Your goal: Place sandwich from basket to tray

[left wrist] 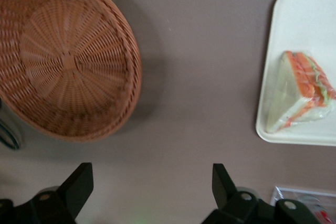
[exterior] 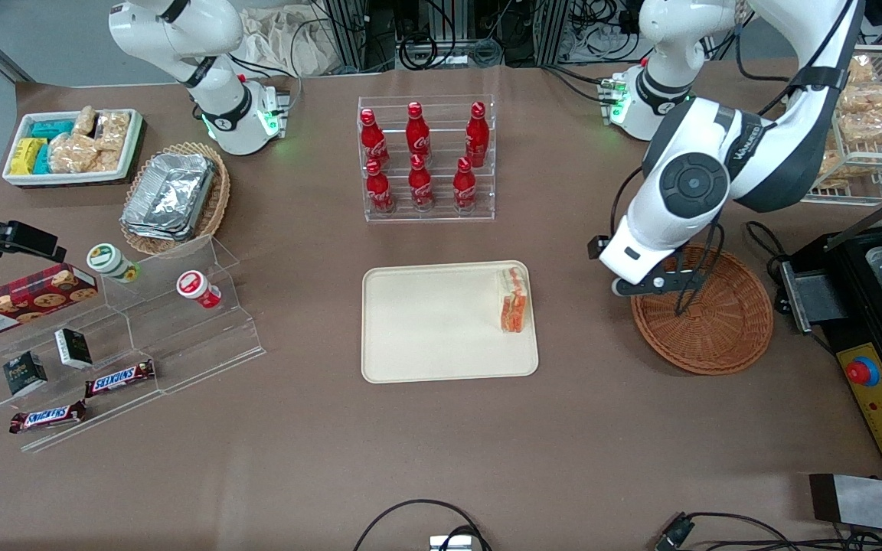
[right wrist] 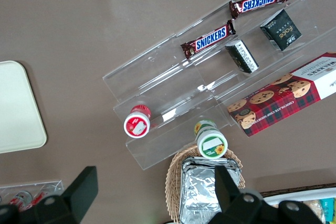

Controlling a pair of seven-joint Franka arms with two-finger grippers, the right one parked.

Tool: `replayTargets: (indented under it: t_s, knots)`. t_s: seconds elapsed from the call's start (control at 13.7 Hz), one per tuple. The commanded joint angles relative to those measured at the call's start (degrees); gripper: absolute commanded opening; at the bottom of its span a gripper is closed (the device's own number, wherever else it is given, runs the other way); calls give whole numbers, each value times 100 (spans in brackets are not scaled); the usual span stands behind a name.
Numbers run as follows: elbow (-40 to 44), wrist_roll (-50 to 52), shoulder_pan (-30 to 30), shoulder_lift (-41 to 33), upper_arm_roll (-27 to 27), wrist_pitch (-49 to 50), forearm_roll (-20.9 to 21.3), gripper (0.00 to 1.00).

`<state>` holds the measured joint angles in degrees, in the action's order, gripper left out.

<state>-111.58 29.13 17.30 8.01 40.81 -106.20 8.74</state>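
The sandwich (exterior: 513, 300) (left wrist: 299, 92), a clear-wrapped pale wedge with orange and green filling, lies on the cream-beige tray (exterior: 426, 321) (left wrist: 310, 19), close to the tray's edge toward the working arm's end. The round reddish-brown wicker basket (exterior: 709, 321) (left wrist: 63, 61) sits on the table beside the tray and holds nothing. My gripper (exterior: 644, 287) (left wrist: 152, 182) hangs above the basket's rim on the tray's side, over the bare table between basket and tray. It is open, with nothing between its dark fingers (left wrist: 79, 182).
A clear rack of red bottles (exterior: 426, 157) stands farther from the front camera than the tray. An acrylic stepped shelf with snacks (exterior: 104, 337), a tan basket of foil containers (exterior: 173, 197) and a white snack tray (exterior: 73, 145) lie toward the parked arm's end. A black machine (exterior: 870, 321) borders the basket.
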Motion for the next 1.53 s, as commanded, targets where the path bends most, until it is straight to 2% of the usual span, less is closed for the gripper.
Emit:
replayTargets:
  t_s: [0.0,0.22,0.44,0.58,0.8,0.88,0.95,1.17,1.24,1.31,1.46]
  knots:
    - [-558,-696,509,-808,24,-332,-100,100]
    - [-156,-1295,1011,-916,-3,-104,-215,100]
    - [592,-1340,1266,-495,-12,554,-197,100]
    - [865,-1349,1337,-205,-12,591,-171,100]
    - [902,-1357,1538,-203,-21,600,-127,100]
    - [901,-1645,1591,-256,-81,626,-135,100]
    - [910,-1996,1435,-334,-430,731,-179,100]
    - [866,-2700,-195,-660,-2414,1223,-232,100]
    - [884,-2737,-645,-721,-2864,1329,-224,100]
    - [919,-2746,-919,-765,-3147,1460,-232,100]
    - [1312,-2729,-1158,-644,-3255,1689,-241,100]
